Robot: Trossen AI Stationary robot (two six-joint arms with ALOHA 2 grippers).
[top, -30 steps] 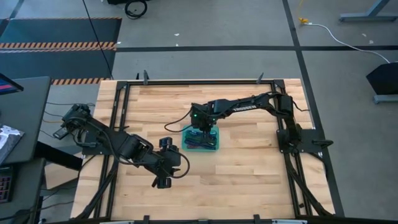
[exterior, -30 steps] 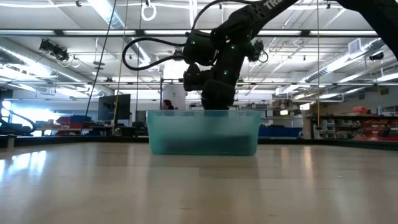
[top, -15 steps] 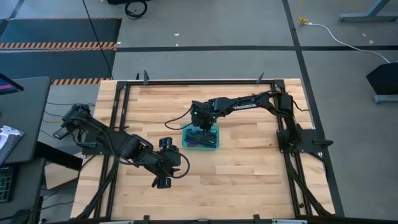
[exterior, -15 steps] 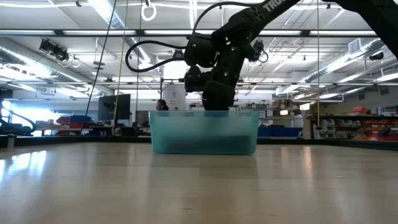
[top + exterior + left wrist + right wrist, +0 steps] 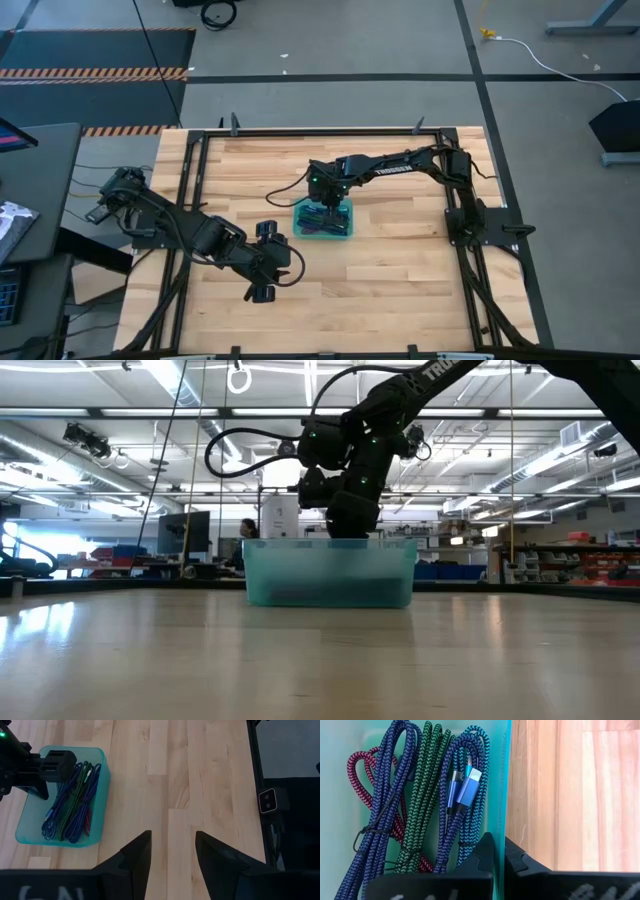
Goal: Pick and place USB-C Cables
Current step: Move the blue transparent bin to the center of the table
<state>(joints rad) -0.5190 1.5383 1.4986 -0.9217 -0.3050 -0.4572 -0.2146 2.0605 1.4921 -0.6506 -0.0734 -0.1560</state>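
Note:
A teal tray sits mid-table and shows side-on in the low view. Several coiled USB-C cables lie on its floor side by side: blue-violet, maroon, green and blue-teal. My right gripper stands over the tray's far side, pointing down and shut on its wall. My left gripper waits open over bare wood near the left, well short of the tray. My right gripper pinches the tray's far wall, toward that wall's right end. One finger is inside the tray beside the cables and one outside. It comes from above, pointing down. The tray's bottom stays on the table.
Bare wooden tabletop surrounds the tray on all sides. A black metal frame runs along the table's edges. The right arm's links reach in from the far right. In the low view a person shows far behind the table.
My right gripper has moved a short way toward the table's far edge, still shut on the tray's wall. The tray has slid along the table with it, cables inside unchanged.

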